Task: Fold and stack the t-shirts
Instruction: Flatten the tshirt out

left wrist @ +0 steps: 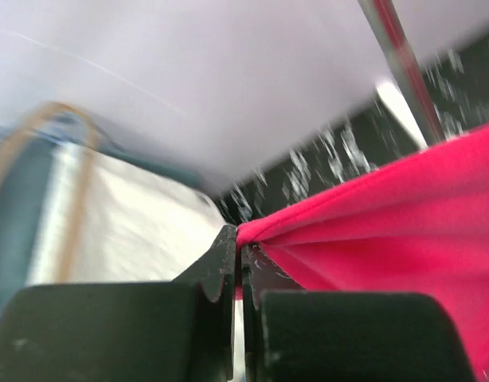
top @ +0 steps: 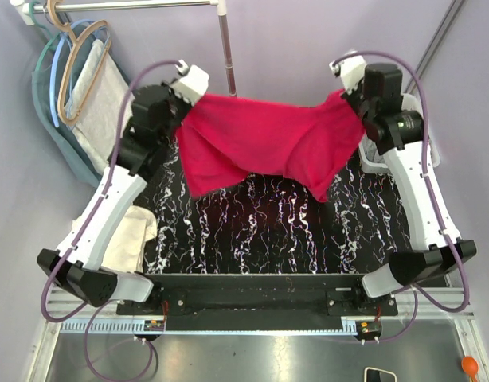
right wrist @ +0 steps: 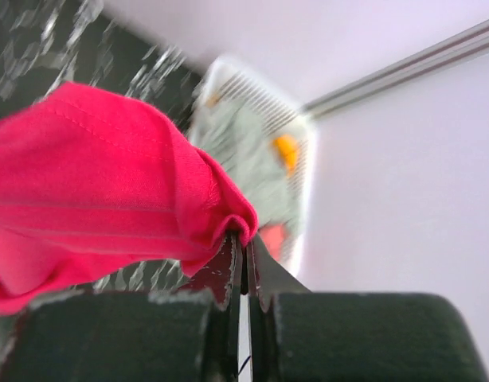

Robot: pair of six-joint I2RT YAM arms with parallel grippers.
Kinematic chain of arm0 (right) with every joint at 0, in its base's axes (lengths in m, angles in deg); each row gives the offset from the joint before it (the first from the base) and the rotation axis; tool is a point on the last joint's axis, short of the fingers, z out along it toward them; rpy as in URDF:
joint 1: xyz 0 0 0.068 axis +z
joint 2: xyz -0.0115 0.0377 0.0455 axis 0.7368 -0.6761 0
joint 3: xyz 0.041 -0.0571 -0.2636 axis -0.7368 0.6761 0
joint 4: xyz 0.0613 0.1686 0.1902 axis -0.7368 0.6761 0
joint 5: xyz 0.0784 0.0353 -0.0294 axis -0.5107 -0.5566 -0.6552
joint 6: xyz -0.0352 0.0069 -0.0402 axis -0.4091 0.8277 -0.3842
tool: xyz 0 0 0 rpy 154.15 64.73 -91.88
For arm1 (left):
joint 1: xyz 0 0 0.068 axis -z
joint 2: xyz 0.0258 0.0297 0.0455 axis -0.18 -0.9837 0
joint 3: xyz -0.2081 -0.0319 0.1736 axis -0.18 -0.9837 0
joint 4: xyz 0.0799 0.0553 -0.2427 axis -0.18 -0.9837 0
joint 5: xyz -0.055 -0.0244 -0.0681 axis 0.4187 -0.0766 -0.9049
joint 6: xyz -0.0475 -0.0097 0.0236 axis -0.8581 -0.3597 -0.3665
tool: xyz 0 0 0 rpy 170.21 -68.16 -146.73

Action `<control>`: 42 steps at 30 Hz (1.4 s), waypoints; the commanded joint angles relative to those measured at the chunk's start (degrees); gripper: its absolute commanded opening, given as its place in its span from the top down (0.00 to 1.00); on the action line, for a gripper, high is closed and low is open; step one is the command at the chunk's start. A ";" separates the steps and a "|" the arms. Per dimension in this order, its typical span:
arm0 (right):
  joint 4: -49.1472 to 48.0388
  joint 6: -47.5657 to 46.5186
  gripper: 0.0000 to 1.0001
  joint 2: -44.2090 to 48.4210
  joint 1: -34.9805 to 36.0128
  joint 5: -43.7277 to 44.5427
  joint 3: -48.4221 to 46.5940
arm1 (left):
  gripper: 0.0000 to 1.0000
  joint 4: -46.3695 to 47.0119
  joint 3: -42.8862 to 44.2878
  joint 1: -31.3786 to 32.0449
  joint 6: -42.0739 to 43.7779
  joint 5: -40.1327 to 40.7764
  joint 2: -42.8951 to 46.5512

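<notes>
A red t-shirt point(top: 264, 142) hangs stretched in the air between my two grippers, above the far part of the black marbled table point(top: 260, 231). My left gripper point(top: 181, 113) is shut on the shirt's left edge; its wrist view shows the cloth point(left wrist: 388, 231) pinched at the fingertips point(left wrist: 238, 239). My right gripper point(top: 352, 103) is shut on the shirt's right edge, the fabric point(right wrist: 109, 183) bunched over the fingertips point(right wrist: 243, 243). The shirt's lower edge sags toward the table at its two sides.
A cream folded cloth point(top: 127, 239) lies at the table's left edge. A white basket point(top: 372, 155) with clothes point(right wrist: 260, 151) stands at the back right. A rack pole point(top: 226, 56) and hangers point(top: 77, 72) with a hanging garment are at the back left.
</notes>
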 commanded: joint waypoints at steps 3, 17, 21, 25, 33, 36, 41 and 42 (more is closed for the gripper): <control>-6.74 -8.00 1.00 -6.93 -1.64 3.46 -16.65 | 1.00 7.97 14.39 -1.42 2.64 6.65 -3.23; 2.31 -11.95 1.00 -5.72 -2.17 0.47 -36.70 | 1.00 4.38 5.80 -1.07 7.65 6.83 10.20; 5.21 -13.11 1.00 -3.87 -2.17 0.56 -39.52 | 1.00 4.03 2.81 -1.06 9.06 6.48 15.48; 7.32 -12.76 1.00 0.61 -2.17 0.30 -37.86 | 1.00 1.66 2.11 -1.07 8.27 5.95 18.65; 8.30 -12.49 1.00 5.10 -2.17 0.91 -34.52 | 1.00 0.42 -2.99 -0.45 7.65 5.33 21.47; 6.02 -12.67 1.00 3.09 -2.17 2.14 -33.99 | 1.00 4.11 -4.05 -0.62 8.44 6.74 19.01; -0.22 -12.23 1.00 -3.15 -2.35 2.49 -35.47 | 1.00 10.70 0.23 -3.17 7.49 7.10 9.36; -1.28 -12.05 1.00 -6.90 -2.52 2.41 -38.61 | 1.00 10.80 2.09 -4.13 6.44 6.31 7.25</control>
